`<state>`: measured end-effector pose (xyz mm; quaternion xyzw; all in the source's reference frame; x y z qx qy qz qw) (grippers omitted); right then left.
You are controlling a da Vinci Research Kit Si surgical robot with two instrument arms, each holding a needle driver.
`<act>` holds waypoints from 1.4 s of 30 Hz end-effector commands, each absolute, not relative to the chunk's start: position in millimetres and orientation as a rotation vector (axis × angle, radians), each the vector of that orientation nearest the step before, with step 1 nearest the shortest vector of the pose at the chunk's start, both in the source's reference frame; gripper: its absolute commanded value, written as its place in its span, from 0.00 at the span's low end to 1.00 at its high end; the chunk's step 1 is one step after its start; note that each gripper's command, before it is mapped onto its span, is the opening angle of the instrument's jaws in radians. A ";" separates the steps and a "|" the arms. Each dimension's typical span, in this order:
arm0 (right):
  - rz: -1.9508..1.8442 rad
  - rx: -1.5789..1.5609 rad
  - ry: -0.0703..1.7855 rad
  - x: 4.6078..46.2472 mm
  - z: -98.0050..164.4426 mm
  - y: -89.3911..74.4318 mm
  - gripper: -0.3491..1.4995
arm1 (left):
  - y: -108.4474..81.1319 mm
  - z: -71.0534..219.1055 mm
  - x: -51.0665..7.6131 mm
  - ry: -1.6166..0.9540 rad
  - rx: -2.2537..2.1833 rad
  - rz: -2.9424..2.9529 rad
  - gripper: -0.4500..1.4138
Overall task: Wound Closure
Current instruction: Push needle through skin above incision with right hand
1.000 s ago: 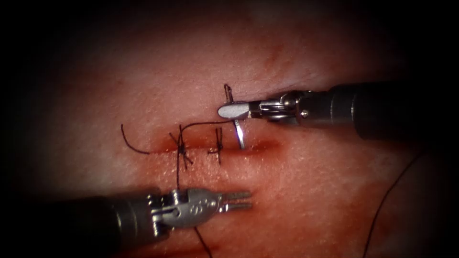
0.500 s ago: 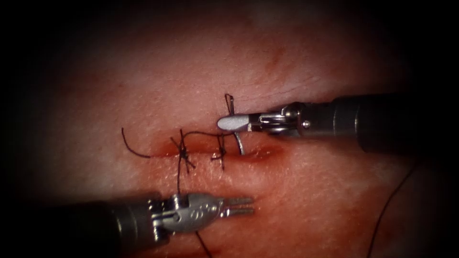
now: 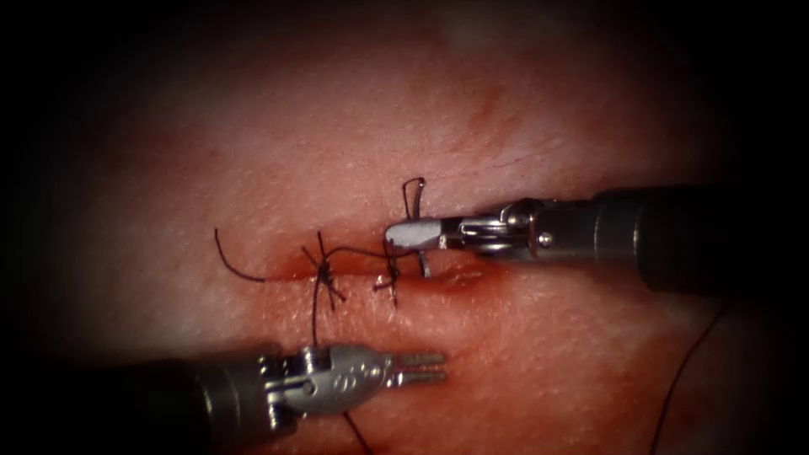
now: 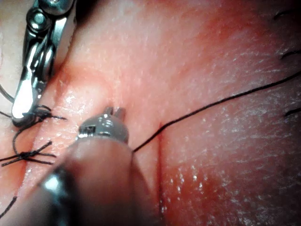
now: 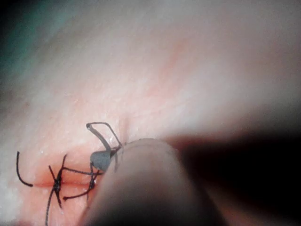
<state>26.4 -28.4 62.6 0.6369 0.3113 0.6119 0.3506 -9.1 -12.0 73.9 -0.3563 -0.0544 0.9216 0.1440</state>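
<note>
The right tool (image 3: 413,234) comes in from the right, shut on the curved needle (image 3: 422,263) near mid-curve. The needle's tail (image 3: 410,195) rises above the jaws. Its point dips to the tissue at the far lip of the cut (image 3: 459,274), just right of the second stitch (image 3: 389,271); how deep it sits I cannot tell. Dark thread (image 3: 358,250) runs from the first knot (image 3: 322,268) toward the needle. The left tool (image 3: 424,367) lies near the front, below the cut, open and holding nothing. In the right wrist view the needle (image 5: 100,133) arches over the jaw.
A loose thread tail (image 3: 229,259) curls at the cut's left end. More thread (image 3: 678,371) trails off at the right, and a strand (image 4: 211,104) crosses the tissue beside the left tool (image 4: 114,113). The right tool (image 4: 35,70) shows there above two knots (image 4: 29,155). Red fluid wets the cut.
The right tool has come down toward the cut with the needle, bringing its point onto the tissue. Less of the needle shows below the jaws. The left tool has barely moved.
</note>
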 end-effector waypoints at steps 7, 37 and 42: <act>1.600 1.474 0.843 25.1 63.4 -26.7 0.00 | -12.1 74.5 -9.7 -0.155 -1.026 2.656 0.21; 1.549 0.978 1.108 23.3 68.5 -21.5 0.91 | -12.7 73.9 -9.7 -0.153 -1.019 2.650 0.21; 1.485 0.792 1.161 21.9 73.1 -19.7 0.98 | -12.8 73.7 -9.7 -0.155 -1.015 2.651 0.21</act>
